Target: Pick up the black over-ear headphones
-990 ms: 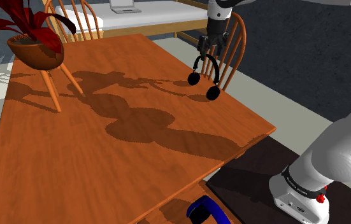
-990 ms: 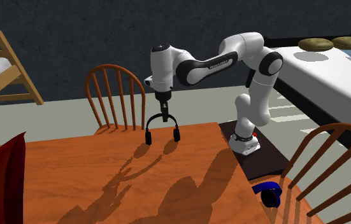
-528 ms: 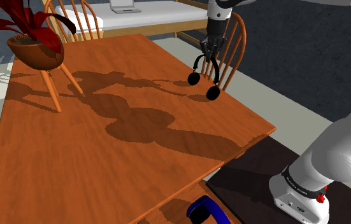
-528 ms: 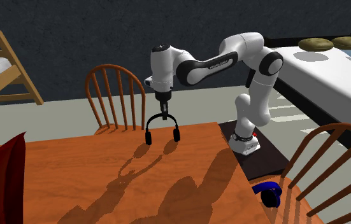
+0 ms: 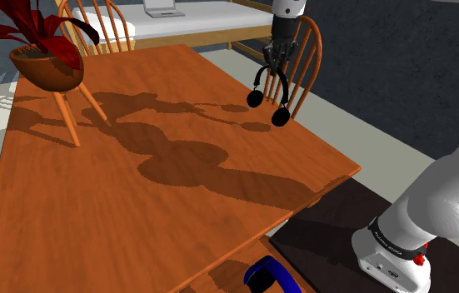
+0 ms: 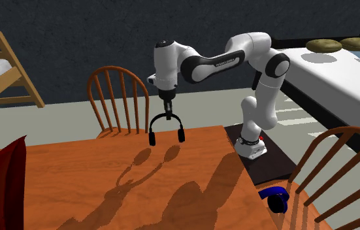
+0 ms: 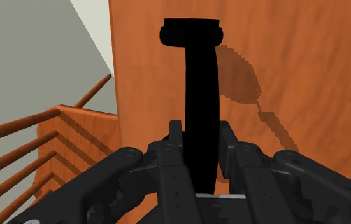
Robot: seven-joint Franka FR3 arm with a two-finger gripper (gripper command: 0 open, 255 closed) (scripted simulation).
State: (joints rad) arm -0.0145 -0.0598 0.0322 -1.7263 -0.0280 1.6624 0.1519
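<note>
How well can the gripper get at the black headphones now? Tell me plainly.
Yes, apparently: the gripper is shut on the headband of the black headphones, which hang clear of the table; nothing stands between them.

black headphones point(image 5: 281, 117), blue headphones point(image 5: 262, 275), plant point(image 5: 21, 32), table point(image 5: 136, 208): one each; three chairs point(image 6: 116, 68).

headphones point(image 5: 281, 117) in the tool point(image 5: 274, 62) now higher, both cups off the table point(image 5: 136, 208)
</note>
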